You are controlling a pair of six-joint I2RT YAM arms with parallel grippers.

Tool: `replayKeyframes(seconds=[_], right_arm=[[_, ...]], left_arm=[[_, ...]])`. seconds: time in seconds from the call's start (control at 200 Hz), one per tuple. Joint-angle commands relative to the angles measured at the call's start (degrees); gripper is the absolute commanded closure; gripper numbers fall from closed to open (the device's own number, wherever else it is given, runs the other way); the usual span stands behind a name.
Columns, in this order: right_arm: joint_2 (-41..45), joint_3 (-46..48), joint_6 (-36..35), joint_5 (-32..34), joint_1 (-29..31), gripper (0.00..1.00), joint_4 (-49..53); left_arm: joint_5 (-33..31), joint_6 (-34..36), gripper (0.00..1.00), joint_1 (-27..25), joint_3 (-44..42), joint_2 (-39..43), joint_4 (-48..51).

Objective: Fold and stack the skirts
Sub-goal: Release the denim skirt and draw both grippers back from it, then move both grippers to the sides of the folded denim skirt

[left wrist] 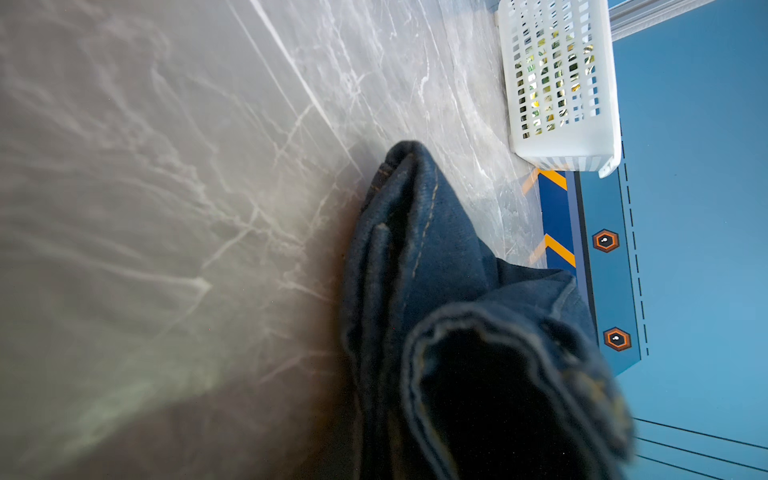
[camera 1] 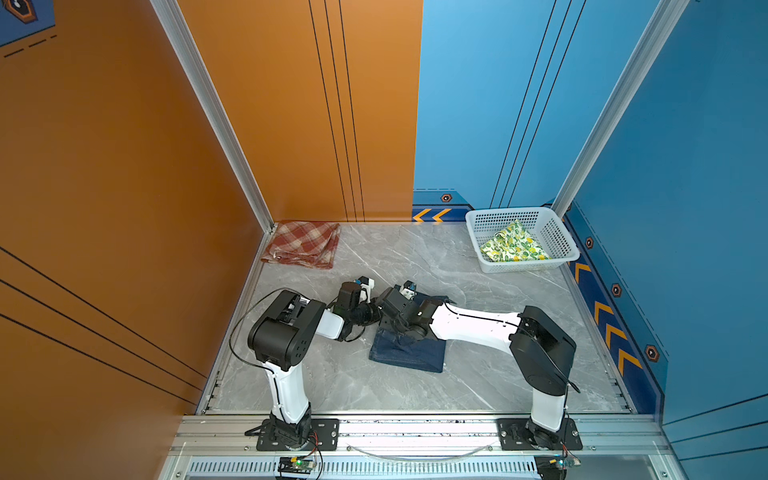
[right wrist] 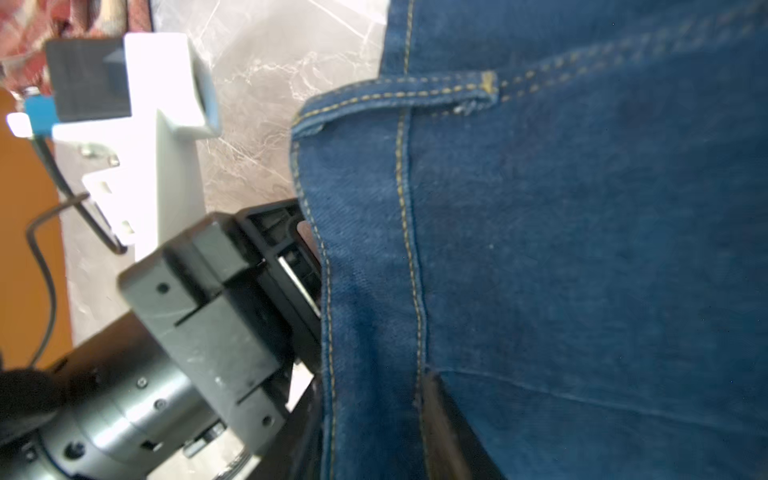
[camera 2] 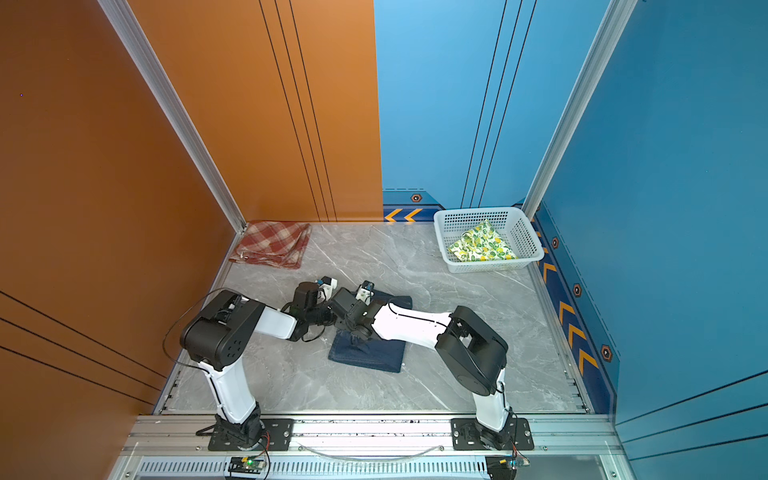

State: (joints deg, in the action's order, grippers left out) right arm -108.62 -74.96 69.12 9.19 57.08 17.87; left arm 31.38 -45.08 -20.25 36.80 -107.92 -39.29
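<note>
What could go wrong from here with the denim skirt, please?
1. The left claw is at a bunched edge of the denim skirt, though I cannot tell whether it grips it; if it has only that edge, lifting may let it slip or spoil the fold.
2. The left arm and right arm crowd together over the skirt, so they might bump.

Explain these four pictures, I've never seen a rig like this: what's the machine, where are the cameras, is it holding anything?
Two robot arms are bolted to the front edge of a marble table, each ending in a pincer. Two pictures look down from overhead; two come from cameras on the wrists. On it lie a folded plaid skirt, far left, and a denim skirt in the middle; a lemon-print skirt sits in a white basket. The left pincer and right pincer meet at the denim's edge, but cloth partly hides their jaws, so I cannot tell whether either grips it.
</note>
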Motion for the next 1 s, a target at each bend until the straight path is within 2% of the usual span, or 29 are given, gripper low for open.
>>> replayKeyframes(seconds=[0.0, 0.14, 0.27, 0.531, 0.741, 0.921, 0.996], right_arm=[[4.0, 2.2, -0.1, 1.1, -0.6, 0.50, -2.6], [8.5, 5.8, -1.3, 2.7, -1.8, 0.48, -2.6], [13.0, 10.1, -3.0, 4.5, -3.2, 0.47, -2.3], [22.7, 15.6, -9.8, 6.6, -5.8, 0.44, -0.8], [29.3, 18.9, -15.6, 7.9, -8.5, 0.42, 1.4], [33.0, 21.1, -19.7, 7.4, -10.7, 0.42, 2.2], [33.5, 21.7, -21.1, 6.5, -11.4, 0.42, 2.4]], left_arm=[[-4.0, 0.2, 0.89, 0.4, -4.4, -4.1, 17.2], [-4.7, -0.3, 0.85, 0.7, -4.8, -2.6, 17.2], [-5.8, -0.8, 0.73, 0.9, -5.0, -0.5, 18.5], [-9.5, -0.1, 0.62, 0.9, -3.8, 6.1, 25.1], [-19.0, 1.3, 0.49, 1.2, -2.4, 16.1, 35.7], [-29.6, 2.1, 0.48, 1.4, -0.7, 27.1, 44.3], [-32.5, 3.0, 0.48, 0.0, 0.0, 31.6, 45.9]])
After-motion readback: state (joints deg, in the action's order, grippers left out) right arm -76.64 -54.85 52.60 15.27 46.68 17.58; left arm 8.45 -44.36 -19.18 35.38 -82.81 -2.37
